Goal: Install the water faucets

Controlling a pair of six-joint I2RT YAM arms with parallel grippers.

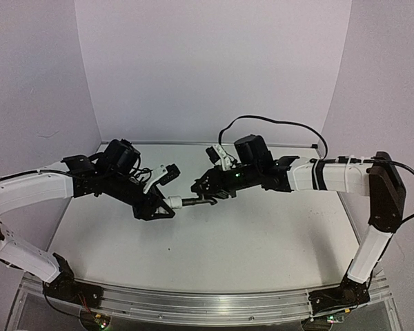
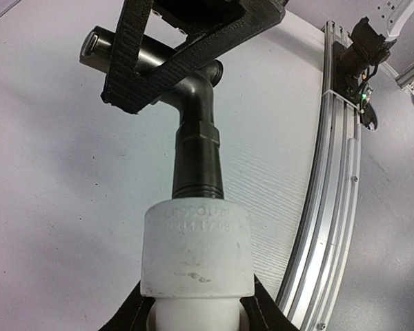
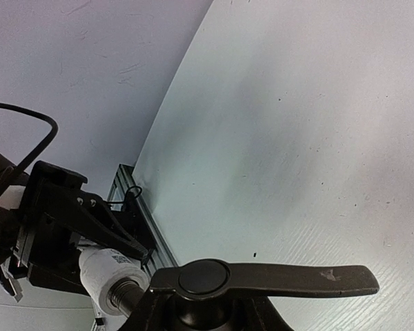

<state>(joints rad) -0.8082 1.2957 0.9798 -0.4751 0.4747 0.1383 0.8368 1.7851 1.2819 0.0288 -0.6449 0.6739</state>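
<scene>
The dark grey faucet [image 1: 199, 201] is held level above the table between my two arms. My right gripper [image 1: 210, 191] is shut on its body, and the thin lever handle [image 3: 276, 278] sticks out to the right in the right wrist view. My left gripper [image 1: 162, 207] is shut on a white plastic pipe fitting [image 1: 174, 203]. In the left wrist view the faucet's threaded stem [image 2: 199, 181] sits in the mouth of the fitting [image 2: 195, 252], with a few threads showing. The right wrist view shows the same joint [image 3: 124, 295] beside the fitting [image 3: 102, 267].
An aluminium rail [image 1: 207, 303] runs along the table's near edge and also shows in the left wrist view [image 2: 331, 207]. White walls enclose the table at the back and sides. A black cable [image 1: 276, 124] loops above the right arm.
</scene>
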